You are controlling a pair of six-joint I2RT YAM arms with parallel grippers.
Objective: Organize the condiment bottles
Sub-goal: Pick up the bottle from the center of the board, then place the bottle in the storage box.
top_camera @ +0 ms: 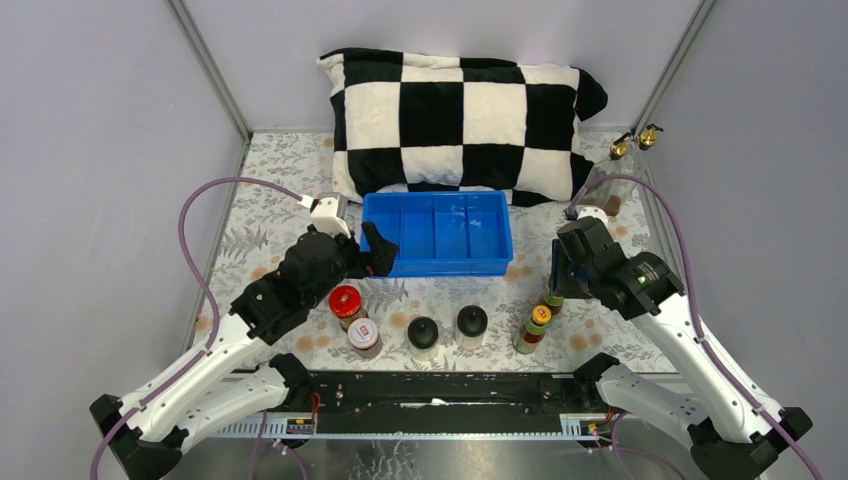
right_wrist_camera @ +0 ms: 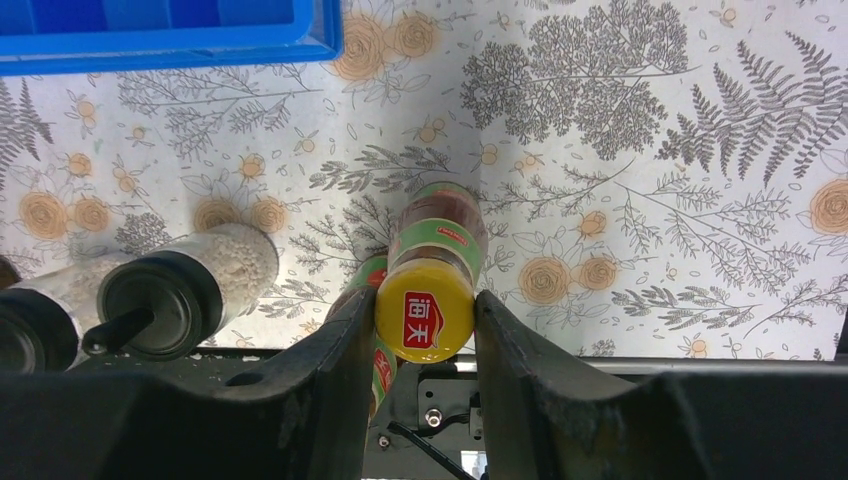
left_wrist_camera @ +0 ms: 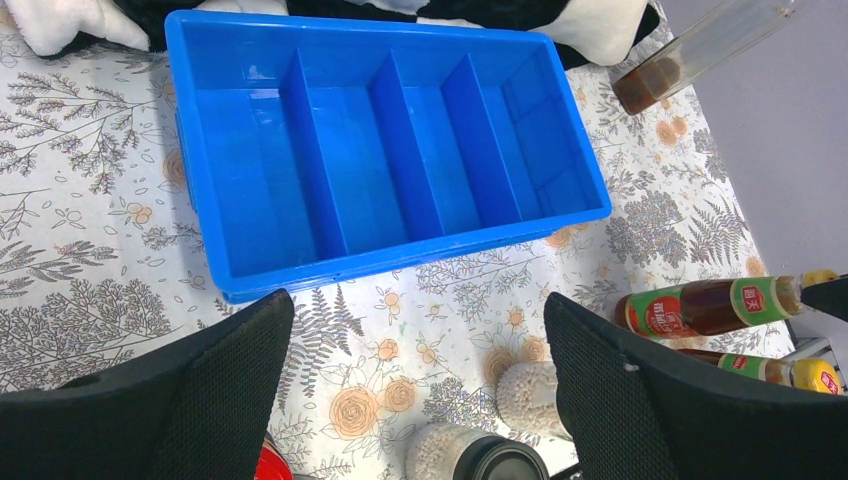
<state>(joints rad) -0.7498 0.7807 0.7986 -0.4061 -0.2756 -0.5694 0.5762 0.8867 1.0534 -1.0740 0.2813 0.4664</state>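
Note:
My right gripper [top_camera: 553, 288] stands over the two slim yellow-capped sauce bottles [top_camera: 538, 322]. In the right wrist view its fingers [right_wrist_camera: 345, 340] press both sides of one bottle's yellow cap [right_wrist_camera: 425, 310]; the bottle is upright on the table, the second one [right_wrist_camera: 368, 272] just behind the left finger. My left gripper [top_camera: 378, 250] is wide open and empty by the blue tray's [top_camera: 385, 265] front left corner. The red-lidded jar [top_camera: 346, 300], white-lidded jar [top_camera: 363, 335] and two black-capped jars [top_camera: 423, 335] [top_camera: 471, 322] stand in a row in front. Two gold-spouted bottles [top_camera: 622, 148] stand at the back right.
The blue tray [left_wrist_camera: 250, 280] has several empty compartments. A black-and-white checkered pillow [top_camera: 460, 120] lies behind it. White walls close in the table on both sides. A black rail [top_camera: 440, 390] runs along the near edge.

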